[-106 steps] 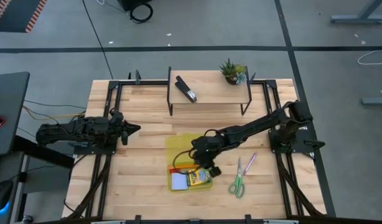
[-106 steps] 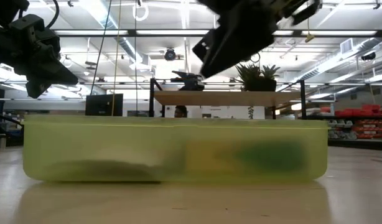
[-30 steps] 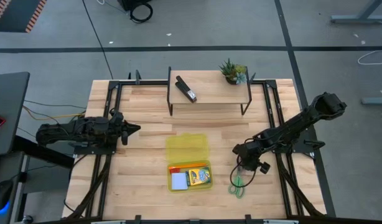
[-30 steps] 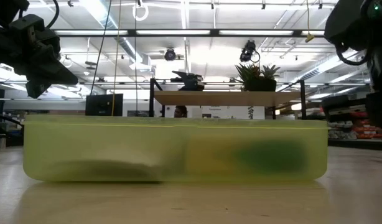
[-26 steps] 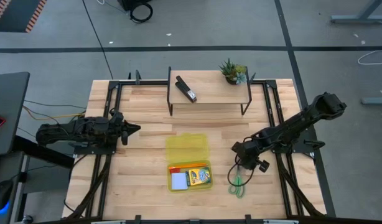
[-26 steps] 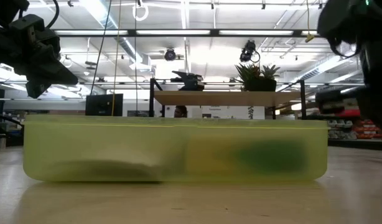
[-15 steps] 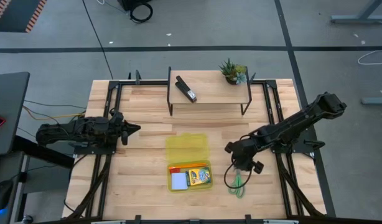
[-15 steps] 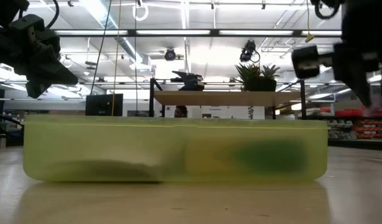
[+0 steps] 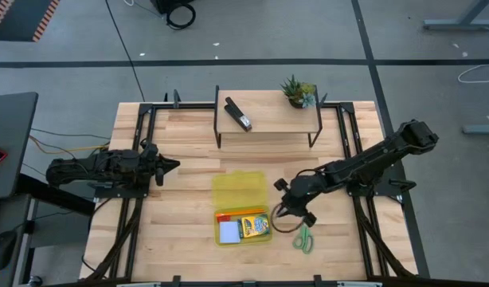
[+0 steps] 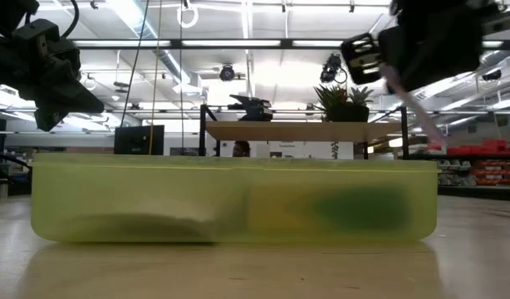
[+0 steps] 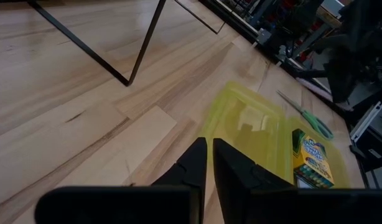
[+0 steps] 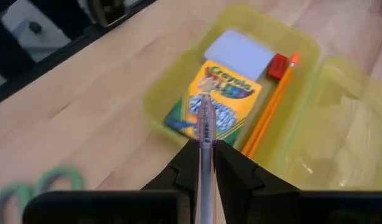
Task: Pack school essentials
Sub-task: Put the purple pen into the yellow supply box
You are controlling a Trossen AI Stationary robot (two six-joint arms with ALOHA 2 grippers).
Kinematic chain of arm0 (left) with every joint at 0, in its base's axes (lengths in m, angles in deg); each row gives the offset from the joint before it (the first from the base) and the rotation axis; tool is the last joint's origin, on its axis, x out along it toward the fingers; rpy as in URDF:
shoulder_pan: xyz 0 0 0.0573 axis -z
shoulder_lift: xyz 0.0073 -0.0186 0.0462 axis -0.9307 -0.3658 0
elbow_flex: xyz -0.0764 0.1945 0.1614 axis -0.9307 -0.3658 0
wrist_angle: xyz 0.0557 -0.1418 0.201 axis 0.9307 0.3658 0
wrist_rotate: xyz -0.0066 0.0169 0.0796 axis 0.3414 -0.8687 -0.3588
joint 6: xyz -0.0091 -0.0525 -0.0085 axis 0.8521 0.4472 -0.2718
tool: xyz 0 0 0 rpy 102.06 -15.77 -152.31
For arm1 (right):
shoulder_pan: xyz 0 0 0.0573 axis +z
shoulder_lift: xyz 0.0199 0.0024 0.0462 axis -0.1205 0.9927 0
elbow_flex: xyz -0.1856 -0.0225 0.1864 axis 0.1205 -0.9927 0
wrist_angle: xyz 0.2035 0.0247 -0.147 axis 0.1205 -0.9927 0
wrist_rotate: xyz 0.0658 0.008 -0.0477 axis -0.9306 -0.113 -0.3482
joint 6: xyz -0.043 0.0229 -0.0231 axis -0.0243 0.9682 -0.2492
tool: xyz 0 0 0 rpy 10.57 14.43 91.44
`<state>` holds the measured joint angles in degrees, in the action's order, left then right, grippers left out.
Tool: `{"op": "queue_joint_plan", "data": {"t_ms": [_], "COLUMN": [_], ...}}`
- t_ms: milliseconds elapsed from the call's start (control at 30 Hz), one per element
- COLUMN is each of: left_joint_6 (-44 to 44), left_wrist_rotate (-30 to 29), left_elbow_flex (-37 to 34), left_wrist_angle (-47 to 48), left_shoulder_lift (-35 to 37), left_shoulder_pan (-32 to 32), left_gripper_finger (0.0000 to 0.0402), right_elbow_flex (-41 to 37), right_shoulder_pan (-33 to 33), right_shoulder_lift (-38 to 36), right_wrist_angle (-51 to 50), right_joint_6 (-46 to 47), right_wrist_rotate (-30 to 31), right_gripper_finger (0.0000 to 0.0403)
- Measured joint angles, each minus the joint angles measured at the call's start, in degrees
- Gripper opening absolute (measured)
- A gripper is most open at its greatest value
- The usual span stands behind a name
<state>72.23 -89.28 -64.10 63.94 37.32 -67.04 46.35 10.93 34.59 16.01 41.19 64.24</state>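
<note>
The yellow translucent case (image 9: 240,207) lies open on the table. Its tray holds the crayon box (image 12: 217,102), a pale blue notepad (image 12: 237,53), a red eraser (image 12: 278,65) and an orange pencil (image 12: 272,106). My right gripper (image 9: 281,209) hovers just right of the tray, shut on the purple pen (image 12: 204,118). The green-handled scissors (image 9: 303,237) lie flat on the table near the front, right of the case. My left gripper (image 9: 170,166) waits shut at the table's left, above the surface. My right gripper pinches the purple pen's shaft (image 12: 205,135) between its two fingers. The pen lies across the fingers and sticks out past their tips toward the tray. The fingers slant down from the table's right side. The pen (image 10: 414,106) is lifted clear and tilted downward.
A raised wooden shelf (image 9: 268,119) at the back carries a black stapler (image 9: 238,114) and a small potted plant (image 9: 298,90). Black frame rails run along both table sides. Bare wood lies between the left arm and the case.
My right gripper has risen from the table beside the scissors and gone toward the table's left edge, up to the case, tipping from steeply down to a shallower slant. The purple pen has come up with it, lifted clear. The scissors stay where they were.
</note>
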Motion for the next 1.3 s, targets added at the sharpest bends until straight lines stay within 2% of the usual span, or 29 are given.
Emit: {"op": "queue_joint_plan", "data": {"t_ms": [200, 367, 467, 767, 967, 1300], "left_joint_6": [0.0, 0.0, 0.0, 0.0, 0.0, 0.0], "left_wrist_rotate": [0.0, 0.0, 0.0, 0.0, 0.0, 0.0], "left_elbow_flex": [0.0, 0.0, 0.0, 0.0, 0.0, 0.0], "left_wrist_angle": [0.0, -0.1, -0.1, -0.1, -0.1, 0.0], "left_shoulder_lift": [0.0, 0.0, 0.0, 0.0, 0.0, 0.0], "left_shoulder_pan": [0.0, 0.0, 0.0, 0.0, 0.0, 0.0], "left_gripper_finger": [0.0031, 0.0038, 0.0040, 0.0031, 0.0034, 0.0038], "right_elbow_flex": [9.3, 18.7, 22.9, 24.9, 24.8, 22.7], "right_shoulder_pan": [-2.0, -5.2, -7.0, -7.2, -6.3, -6.1], "right_shoulder_lift": [8.3, 14.3, 17.3, 24.6, 26.8, 30.9], "right_wrist_angle": [0.0, -0.8, -0.6, 11.8, 12.0, 11.8], "right_joint_6": [6.2, 22.6, 28.7, 33.2, 26.2, 24.4], "right_wrist_rotate": [0.0, -0.8, -1.4, -1.7, -0.4, 0.0], "right_gripper_finger": [0.0050, 0.0050, 0.0050, 0.0050, 0.0050, 0.0057]}}
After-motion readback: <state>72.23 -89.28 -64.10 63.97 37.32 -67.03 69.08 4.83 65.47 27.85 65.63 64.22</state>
